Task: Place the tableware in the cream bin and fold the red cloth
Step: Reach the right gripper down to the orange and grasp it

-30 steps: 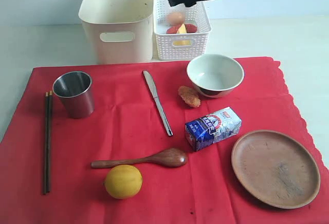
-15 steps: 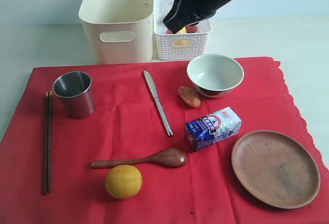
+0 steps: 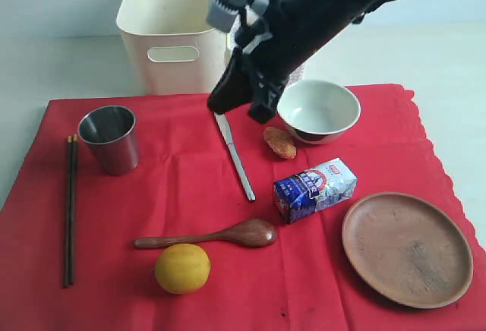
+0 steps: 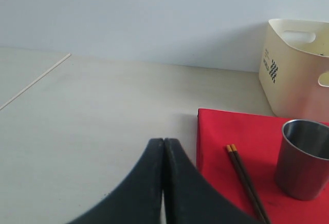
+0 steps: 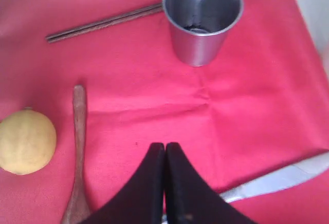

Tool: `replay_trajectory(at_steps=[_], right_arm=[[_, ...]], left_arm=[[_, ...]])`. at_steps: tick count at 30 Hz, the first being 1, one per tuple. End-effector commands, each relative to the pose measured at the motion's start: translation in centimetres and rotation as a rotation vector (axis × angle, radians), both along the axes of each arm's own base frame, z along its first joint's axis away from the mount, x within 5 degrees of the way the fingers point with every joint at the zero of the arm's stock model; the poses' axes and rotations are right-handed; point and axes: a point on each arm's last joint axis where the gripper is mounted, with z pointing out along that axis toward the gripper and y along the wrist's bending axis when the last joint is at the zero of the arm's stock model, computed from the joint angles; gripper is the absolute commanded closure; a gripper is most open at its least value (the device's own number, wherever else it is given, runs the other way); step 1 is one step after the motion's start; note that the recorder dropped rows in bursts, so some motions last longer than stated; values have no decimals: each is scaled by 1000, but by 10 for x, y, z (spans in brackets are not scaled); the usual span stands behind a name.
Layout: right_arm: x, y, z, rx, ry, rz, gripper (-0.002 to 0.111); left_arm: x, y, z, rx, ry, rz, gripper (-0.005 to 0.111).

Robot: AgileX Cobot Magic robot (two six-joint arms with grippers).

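Both the left claw (image 4: pixel 163 144) and the right claw (image 3: pixel 218 105) are pinching fully shut, gripping nothing. The right claw is hanging at the blade end of the silver table knife (image 3: pixel 237 162), which is lying on the scalloped bright red cloth (image 3: pixel 175 194). The tall cream plastic bin (image 3: pixel 175 27), behind it, is bearing an unreadable checkered label (image 4: pixel 274 70).

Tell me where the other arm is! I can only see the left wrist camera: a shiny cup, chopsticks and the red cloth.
Observer: The right gripper is shut and holds nothing. It is close to one end of the silver knife.
Operator: Is there a spoon too?
Observer: Yes, a brown wooden spoon lies on the red cloth, right beside a lemon.
Operator: And a plate?
Observer: A round wooden plate sits on the cloth's right side in the exterior view, with nothing on it.
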Motion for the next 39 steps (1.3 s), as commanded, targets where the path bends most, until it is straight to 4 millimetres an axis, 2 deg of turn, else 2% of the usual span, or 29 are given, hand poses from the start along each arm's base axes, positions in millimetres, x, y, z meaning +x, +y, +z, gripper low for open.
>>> replay_trajectory(at_steps=[1, 3, 5, 8, 12, 16, 20, 27, 34, 39], right_arm=[[-17, 24, -25, -66, -24, 106, 108], [-26, 32, -32, -109, -52, 158, 106], [-35, 39, -37, -159, -52, 157, 99], [-47, 49, -37, -185, -9, 122, 81], [-66, 55, -38, -222, 28, 211, 53], [-83, 57, -41, -308, 22, 313, 38], [-95, 61, -45, -409, 4, 289, 36], [-113, 71, -49, -429, 17, 332, 36], [-103, 80, -77, -447, 0, 210, 36], [-103, 81, -88, -459, 32, 200, 36]], left_arm=[[0, -1, 0, -7, -5, -8, 106], [0, -1, 0, -7, -5, -8, 106], [0, -1, 0, -7, -5, -8, 106], [0, -1, 0, -7, -5, -8, 106], [0, -1, 0, -7, -5, -8, 106], [0, -1, 0, -7, -5, -8, 106], [0, -1, 0, -7, -5, -8, 106], [0, -1, 0, -7, -5, -8, 106], [0, -1, 0, -7, -5, -8, 106], [0, -1, 0, -7, -5, -8, 106]])
